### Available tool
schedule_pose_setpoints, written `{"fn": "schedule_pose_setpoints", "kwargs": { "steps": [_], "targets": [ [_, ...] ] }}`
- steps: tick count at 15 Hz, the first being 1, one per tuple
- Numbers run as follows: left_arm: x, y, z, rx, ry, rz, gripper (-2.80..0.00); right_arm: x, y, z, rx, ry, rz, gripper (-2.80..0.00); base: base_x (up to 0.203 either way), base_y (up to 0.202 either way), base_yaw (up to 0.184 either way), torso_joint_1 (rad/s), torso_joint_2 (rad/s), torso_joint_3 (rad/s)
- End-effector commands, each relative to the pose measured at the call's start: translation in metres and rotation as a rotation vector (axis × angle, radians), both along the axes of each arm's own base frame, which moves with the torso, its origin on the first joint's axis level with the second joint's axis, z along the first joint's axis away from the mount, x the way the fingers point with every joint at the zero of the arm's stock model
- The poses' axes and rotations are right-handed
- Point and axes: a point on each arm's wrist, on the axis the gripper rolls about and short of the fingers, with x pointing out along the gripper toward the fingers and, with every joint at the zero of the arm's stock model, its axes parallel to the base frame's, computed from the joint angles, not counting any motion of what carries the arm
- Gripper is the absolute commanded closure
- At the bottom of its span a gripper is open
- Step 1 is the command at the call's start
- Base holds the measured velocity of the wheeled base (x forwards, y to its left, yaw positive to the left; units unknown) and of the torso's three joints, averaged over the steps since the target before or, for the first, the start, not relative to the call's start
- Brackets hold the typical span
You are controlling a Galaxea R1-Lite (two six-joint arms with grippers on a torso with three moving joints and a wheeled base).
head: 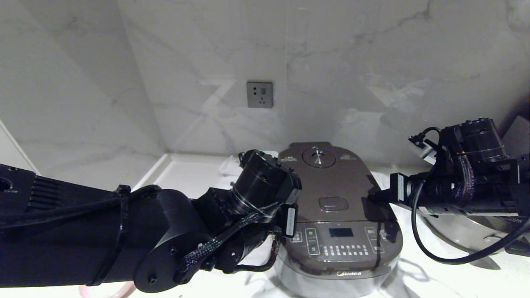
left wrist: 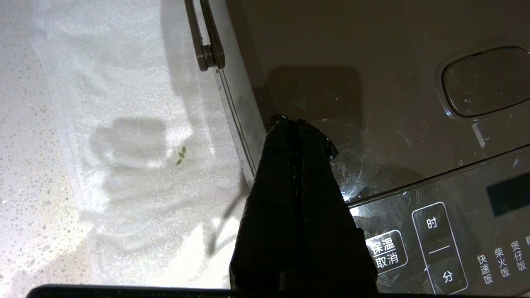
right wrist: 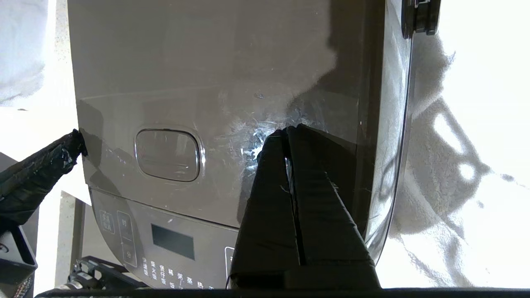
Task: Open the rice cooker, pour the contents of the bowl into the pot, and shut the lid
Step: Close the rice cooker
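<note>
The rice cooker point(head: 337, 215) is seen on a white cloth point(left wrist: 136, 124) spread over the speckled counter point(left wrist: 25, 124), against the marble wall and below a wall socket point(head: 259, 94). It is a rounded-square, dark brown appliance, with a front panel of buttons and a small display above the "Midea" logo; the glossy top is scuffed and smeared. The lid point(head: 331, 182) is shut flat, with the round steam vent point(head: 318, 157) at the back and the oval release button point(head: 333, 203) near the front edge.

The left gripper point(left wrist: 292, 124) is held with its fingers pressed together and empty, its tip at the lid's left front corner, just above the panel. The right gripper point(right wrist: 287, 131) is likewise closed on nothing, its tip low over the lid's right side, beside the release button. Part of a shiny steel pan point(head: 468, 231) is seen under the right arm.

A few small green bits point(left wrist: 181, 155) are left on the cloth beside the cooker. The bowl cannot be made out in any view.

The step in hand is judged to be either the opening or the final closing; which cannot be told. If opening, a press on the release button is called for next.
</note>
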Motion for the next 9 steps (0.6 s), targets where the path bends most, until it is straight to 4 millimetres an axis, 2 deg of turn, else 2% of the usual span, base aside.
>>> {"fn": "schedule_pose_setpoints", "kwargs": {
  "steps": [1,4,9],
  "targets": [
    [-0.001,-0.005,-0.008,0.012,0.016,-0.010,0.00,0.001,0.000,-0.003,-0.001,0.016,-0.001,0.00,0.000,0.000,0.000,0.000,0.00,0.000],
    [-0.002,-0.005,-0.001,-0.005,0.003,-0.008,0.00,0.000,0.000,0.003,0.003,-0.004,-0.002,0.00,0.000,0.000,0.000,0.000,0.00,0.000],
    [-0.006,0.004,0.049,-0.138,-0.090,-0.004,0.00,-0.021,-0.001,0.042,0.046,-0.133,0.013,0.00,0.000,0.000,0.000,0.000,0.00,0.000]
  ]
}}
